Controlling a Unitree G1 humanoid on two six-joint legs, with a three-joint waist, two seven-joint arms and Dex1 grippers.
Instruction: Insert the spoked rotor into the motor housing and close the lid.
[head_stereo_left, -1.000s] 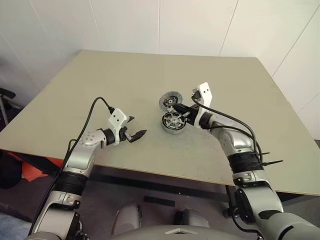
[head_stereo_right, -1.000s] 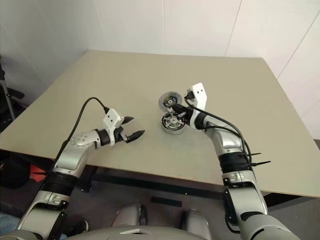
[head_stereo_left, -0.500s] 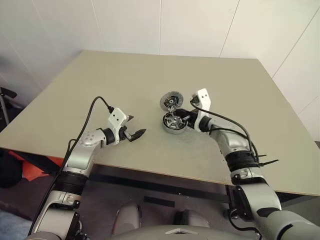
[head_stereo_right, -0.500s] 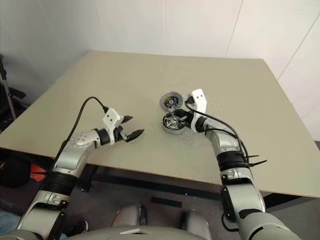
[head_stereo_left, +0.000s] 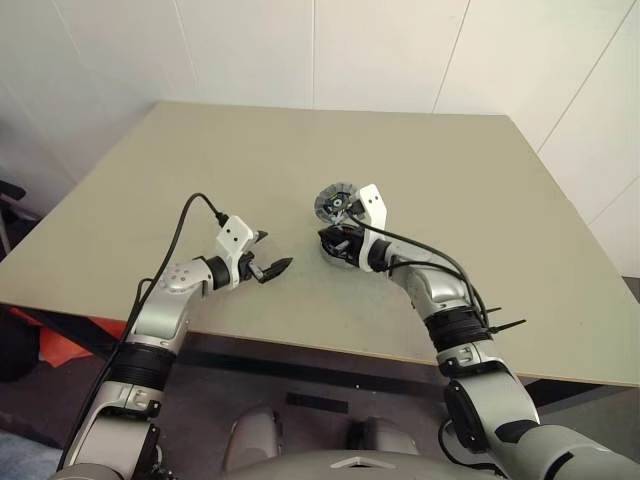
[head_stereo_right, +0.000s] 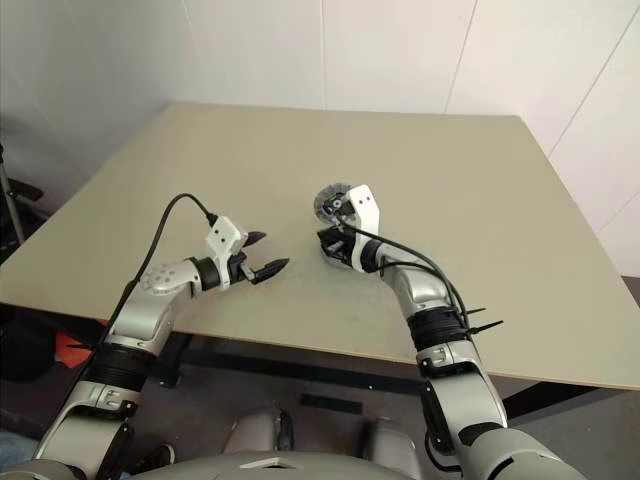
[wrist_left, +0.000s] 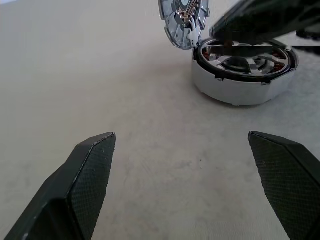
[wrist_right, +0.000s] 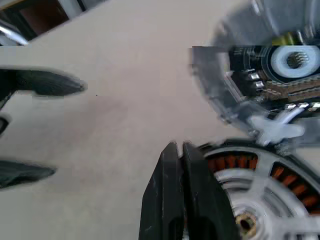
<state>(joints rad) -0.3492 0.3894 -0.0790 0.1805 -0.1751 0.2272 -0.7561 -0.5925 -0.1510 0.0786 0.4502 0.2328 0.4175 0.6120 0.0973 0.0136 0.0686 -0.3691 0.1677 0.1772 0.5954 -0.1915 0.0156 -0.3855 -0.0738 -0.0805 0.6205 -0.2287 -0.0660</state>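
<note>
The motor housing (wrist_left: 235, 91) is a short round cup with a pale wall, standing mid-table. The spoked rotor (wrist_right: 256, 196) lies inside it, silver spokes over copper windings. The lid (head_stereo_left: 335, 203), a round disc with circuitry on its inner face, stands tilted up at the housing's far edge. My right gripper (wrist_right: 179, 146) is shut and empty, its black fingers (wrist_left: 260, 27) reaching across the top of the housing near the rotor's rim. Whether they touch it I cannot tell. My left gripper (head_stereo_left: 276, 251) hovers open and empty a short way to the left of the housing.
The beige table (head_stereo_left: 300, 140) stretches wide around the housing, with white walls behind it. Its front edge runs just below both arms. A black cable loops from each wrist.
My right gripper has swung left from the housing's right side to lie across its top. The left arm has stayed still, and the housing and lid have not moved.
</note>
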